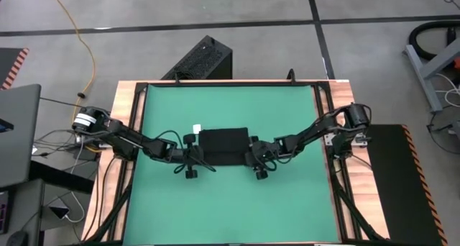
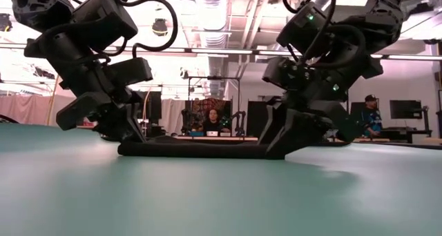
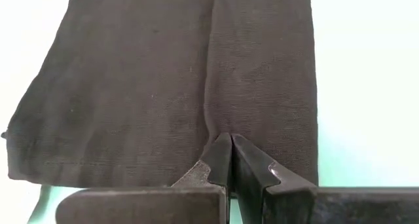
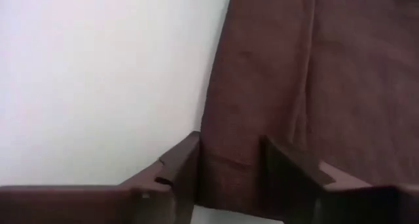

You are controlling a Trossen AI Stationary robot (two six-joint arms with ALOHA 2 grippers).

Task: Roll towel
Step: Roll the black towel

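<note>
Green mat [image 1: 230,203], folded black towel at its centre.
My left gripper [image 1: 192,158] sits at the soft black cloth towel's [image 1: 224,145] nine o'clock edge, fingers pressed together on a crease; my right gripper [image 1: 257,160] at three o'clock straddles the edge, fingers spread.

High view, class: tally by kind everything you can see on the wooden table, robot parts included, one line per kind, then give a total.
Green mat: 1
Black towel: 1
White tag: 1
Robot arms: 2, the left gripper at one end of the towel, the right gripper at the other
Total: 5
</note>
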